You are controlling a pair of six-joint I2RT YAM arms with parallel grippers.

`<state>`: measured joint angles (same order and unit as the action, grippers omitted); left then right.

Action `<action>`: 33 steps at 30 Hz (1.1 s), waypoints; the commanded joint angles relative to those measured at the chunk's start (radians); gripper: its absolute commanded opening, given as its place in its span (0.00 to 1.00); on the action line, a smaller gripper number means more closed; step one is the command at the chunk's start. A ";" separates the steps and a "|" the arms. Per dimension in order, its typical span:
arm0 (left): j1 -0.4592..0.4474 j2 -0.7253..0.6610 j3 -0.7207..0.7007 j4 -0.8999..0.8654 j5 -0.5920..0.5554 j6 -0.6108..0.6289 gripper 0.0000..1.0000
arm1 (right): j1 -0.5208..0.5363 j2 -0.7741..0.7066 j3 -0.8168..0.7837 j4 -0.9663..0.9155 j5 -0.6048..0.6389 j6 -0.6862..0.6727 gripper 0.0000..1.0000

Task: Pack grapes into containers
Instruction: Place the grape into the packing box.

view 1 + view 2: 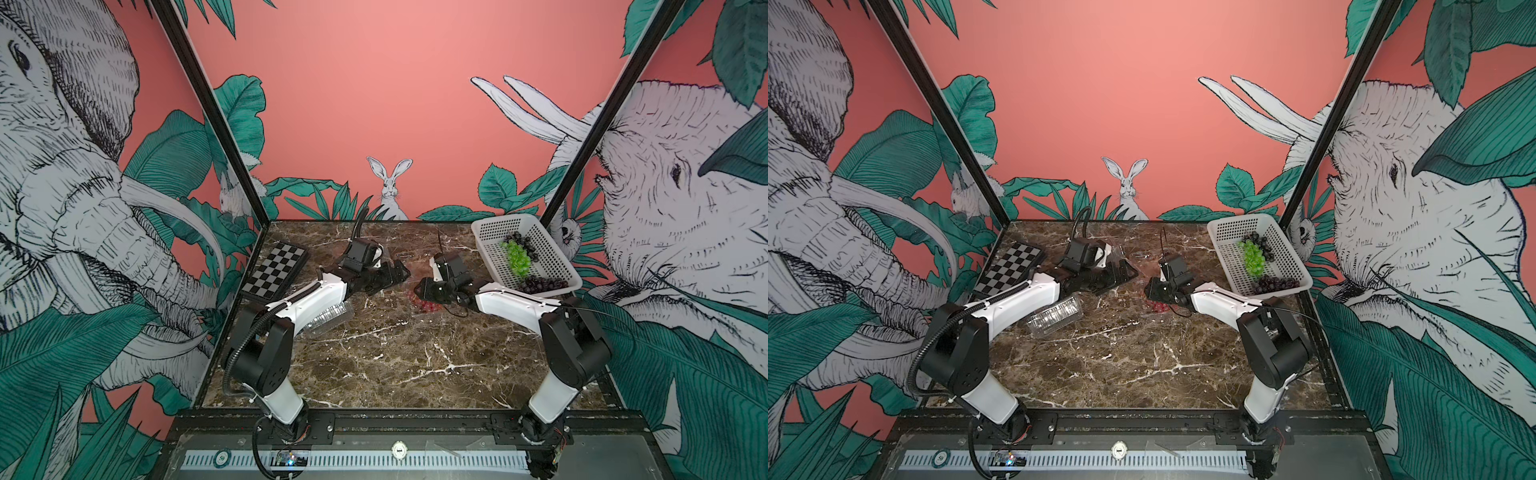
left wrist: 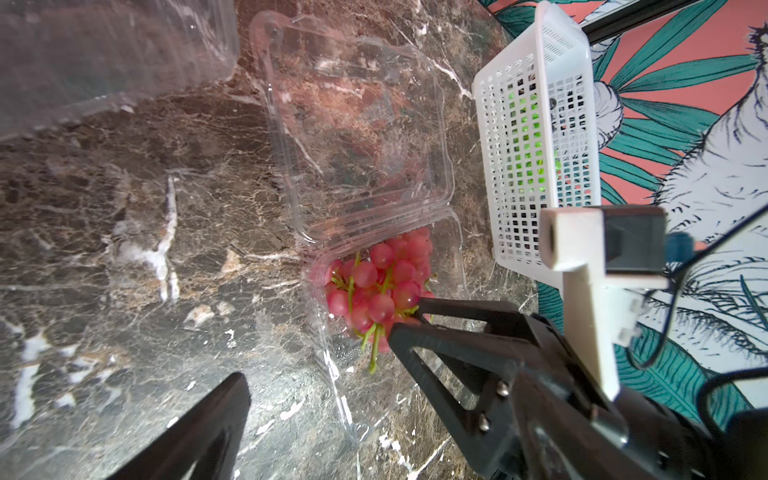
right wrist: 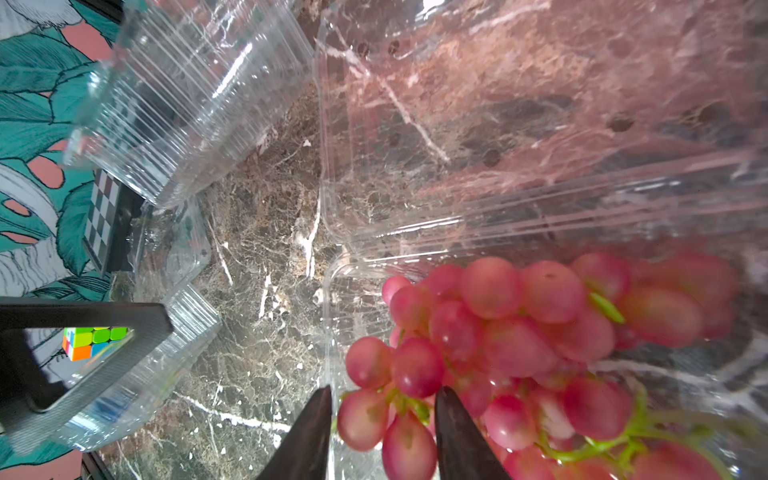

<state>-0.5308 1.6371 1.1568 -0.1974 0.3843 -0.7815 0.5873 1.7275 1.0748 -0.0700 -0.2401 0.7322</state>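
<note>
table [image 1: 395, 361]: brown marble with white veins.
open container [image 2: 357, 124]: a clear clamshell at mid-table; its lid lies flat on the table, hinged to the tray half.
red grapes [image 2: 374, 286]: a pink-red bunch with green stalks, lying in the tray half of the open container.
right claw [image 3: 386, 388]: down low at the tray, with its two dark fingers either side of one end of the red grapes. The gap is narrow, and I can't tell whether it pinches the bunch or only flanks it.
left claw [image 1: 392, 276]: spread wide, released, hanging over the table just across from the right claw.
second container [image 1: 1054, 318]: lid down, on the table just beside the left forearm, nearer the front edge.
third container [image 2: 104, 54]: clear and blurred at close range in the left wrist view, near the open container's lid.
basket [image 1: 490, 232]: white and perforated, at the far right corner of the table.
green grapes [image 1: 517, 257]: in the middle of the basket.
dark grapes [image 1: 540, 284]: one bunch at the basket's near end, another just behind the green grapes.
checkerboard [image 1: 276, 268]: at the far left edge of the table, well apart from the basket.
puzzle cube [image 3: 93, 343]: glimpsed through the frame of a left claw finger in the right wrist view; where it sits I can't tell.
</note>
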 commanded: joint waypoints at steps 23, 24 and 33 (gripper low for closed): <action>0.014 -0.014 0.046 -0.021 0.010 -0.033 1.00 | 0.001 -0.134 0.053 -0.042 0.066 -0.080 0.67; 0.018 -0.017 0.042 -0.016 0.010 -0.037 0.99 | 0.002 -0.104 0.053 -0.018 0.049 -0.070 0.69; 0.038 -0.032 0.016 -0.013 0.013 -0.047 1.00 | 0.005 0.000 0.029 0.154 -0.070 0.022 0.74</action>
<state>-0.5011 1.6417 1.1828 -0.2161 0.3927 -0.8188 0.5873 1.7145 1.1141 -0.0048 -0.2634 0.7120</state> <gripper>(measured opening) 0.996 0.741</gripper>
